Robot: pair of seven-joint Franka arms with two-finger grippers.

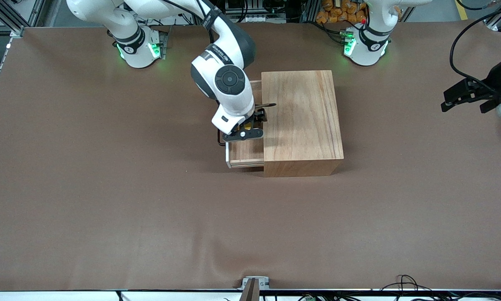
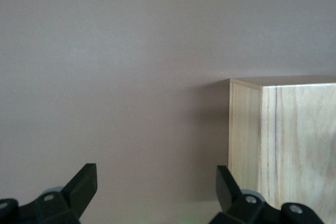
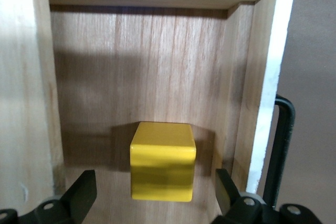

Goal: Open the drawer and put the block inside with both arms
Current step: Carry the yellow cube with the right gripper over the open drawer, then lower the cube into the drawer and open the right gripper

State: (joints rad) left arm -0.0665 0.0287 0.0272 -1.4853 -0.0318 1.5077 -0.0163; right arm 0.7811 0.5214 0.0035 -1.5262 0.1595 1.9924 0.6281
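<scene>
The wooden box (image 1: 302, 121) stands mid-table. Its drawer (image 1: 245, 153) is pulled out toward the right arm's end, with its white-edged front panel (image 3: 271, 77) and black wire handle (image 3: 282, 140) in the right wrist view. The yellow block (image 3: 163, 161) lies on the drawer floor (image 3: 147, 66); in the front view only a sliver of the block (image 1: 250, 122) shows. My right gripper (image 3: 155, 195) is open over the drawer, its fingers either side of the block and apart from it. My left gripper (image 1: 463, 98) waits open and empty over the table at the left arm's end; the box corner (image 2: 283, 140) shows in its wrist view.
A brown cloth (image 1: 108, 188) covers the table. Cables (image 1: 405, 284) and a metal bracket (image 1: 254, 284) sit at the table edge nearest the front camera. Orange items (image 1: 338, 10) lie off the table by the left arm's base (image 1: 365, 48).
</scene>
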